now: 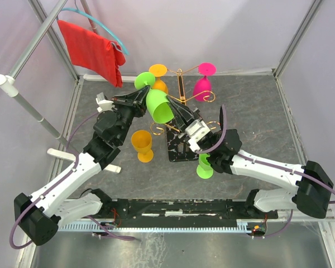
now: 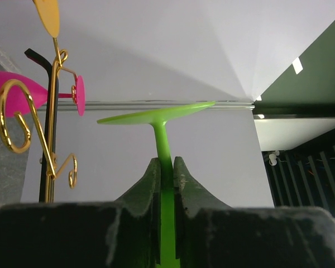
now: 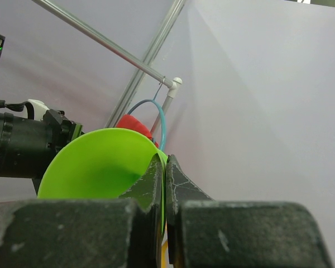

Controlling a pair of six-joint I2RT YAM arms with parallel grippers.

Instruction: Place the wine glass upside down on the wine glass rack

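So both arms have the green wine glass (image 1: 159, 106) at once, and it's up in the air and tipped on its side. Its foot points to the far left and its open bowl faces near right, just left of the wine glass rack (image 1: 180, 84) and not hung on it yet. The left gripper (image 1: 140, 99) has its jaws pinched tight on the thin stem, which is super clear in the left wrist view, where the fingers (image 2: 151, 187) squeeze the green stem right under the flat foot. The right gripper (image 1: 178, 114) comes in from the other side with its jaws clamped on the rim of the bowl. In the right wrist view the two fingers (image 3: 181, 184) are nearly pressed together with just the thin green wall between them. The rack stands on its black veined base (image 1: 176, 149) around the middle of the table (image 1: 257, 111). A pink glass (image 1: 202, 86) hangs foot-up on its far right arm, and an orange glass (image 1: 158, 75) does the same on the far left. A second orange glass (image 1: 142, 145) stands upright on the table left of the base. Another green glass (image 1: 204, 167) sits by the right arm, partly hidden. A red cloth (image 1: 92, 50) on a blue hanger (image 1: 109, 30) is hanging far left.
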